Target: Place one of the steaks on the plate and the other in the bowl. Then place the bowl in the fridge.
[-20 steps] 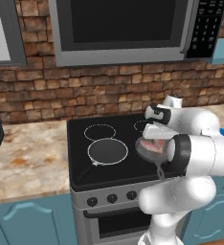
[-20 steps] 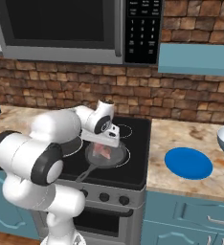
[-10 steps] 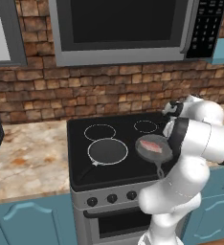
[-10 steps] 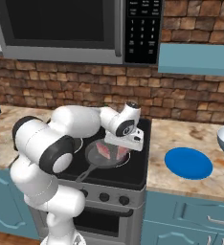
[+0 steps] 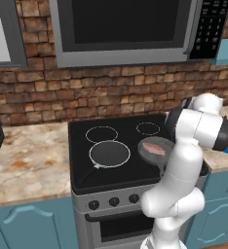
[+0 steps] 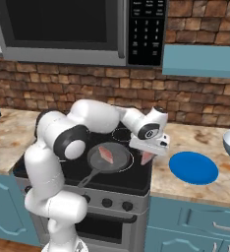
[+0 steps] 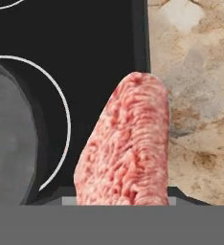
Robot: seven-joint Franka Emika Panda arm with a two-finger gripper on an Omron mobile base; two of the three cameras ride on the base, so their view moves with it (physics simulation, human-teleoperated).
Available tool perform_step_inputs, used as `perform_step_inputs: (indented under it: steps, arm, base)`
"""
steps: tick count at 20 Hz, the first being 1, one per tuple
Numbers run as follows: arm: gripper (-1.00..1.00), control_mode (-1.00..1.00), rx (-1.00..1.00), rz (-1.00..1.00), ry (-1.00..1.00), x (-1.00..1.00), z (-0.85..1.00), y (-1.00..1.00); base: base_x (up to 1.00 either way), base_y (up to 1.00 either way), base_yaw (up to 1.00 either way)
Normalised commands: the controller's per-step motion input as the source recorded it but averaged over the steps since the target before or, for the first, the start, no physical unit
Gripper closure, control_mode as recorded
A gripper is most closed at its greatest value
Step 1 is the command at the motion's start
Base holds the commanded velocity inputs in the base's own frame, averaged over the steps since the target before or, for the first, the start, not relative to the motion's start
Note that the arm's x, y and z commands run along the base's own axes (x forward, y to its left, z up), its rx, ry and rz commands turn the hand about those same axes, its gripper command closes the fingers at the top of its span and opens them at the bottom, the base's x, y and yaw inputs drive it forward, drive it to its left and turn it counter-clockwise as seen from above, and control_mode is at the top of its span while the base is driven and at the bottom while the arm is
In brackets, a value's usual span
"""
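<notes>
Stove (image 6: 136, 179) edge: jaws have carried steak (image 6: 147, 156) rightward, nearer plate (image 6: 193, 168).

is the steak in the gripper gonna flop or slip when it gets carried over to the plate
The held steak hangs below the gripper without drooping, so it probably stays fairly stiff. It looks small, so likely light. Its raw surface could be slippery, but it won't roll on the flat blue plate.

Brick wall (image 5: 86, 99) behind black stove (image 5: 106, 165); microwave (image 5: 125, 29) above; mottled stone surface (image 5: 28, 155) either side, teal cabinets (image 6: 195, 226) below.
</notes>
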Motion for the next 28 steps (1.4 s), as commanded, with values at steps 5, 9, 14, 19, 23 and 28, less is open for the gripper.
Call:
perform_step_inputs:
  steps: [5, 9, 14, 19, 23, 28]
  arm:
    - [1.0, -1.0, -0.04, -0.08, 0.0, 0.29, -0.07, -0.58]
    - [1.0, -1.0, -0.03, -0.08, 0.0, 0.21, -0.04, -0.5]
    - [1.0, -1.0, -0.09, -0.06, -0.05, -0.02, -0.06, -0.39]
    - [1.0, -1.0, -0.09, -0.06, -0.12, -0.2, -0.03, -0.43]
    - [1.0, -1.0, -0.11, -0.12, -0.2, -0.42, -0.21, -0.17]
    - [1.0, -1.0, -0.11, -0.15, -0.1, -0.16, -0.24, -0.16]
  base:
    - [0.0, 0.0, 0.0]
    - [0.0, 0.0, 0.0]
    - [0.0, 0.0, 0.0]
    - [0.0, 0.0, 0.0]
    - [0.0, 0.0, 0.0]
    - [0.0, 0.0, 0.0]
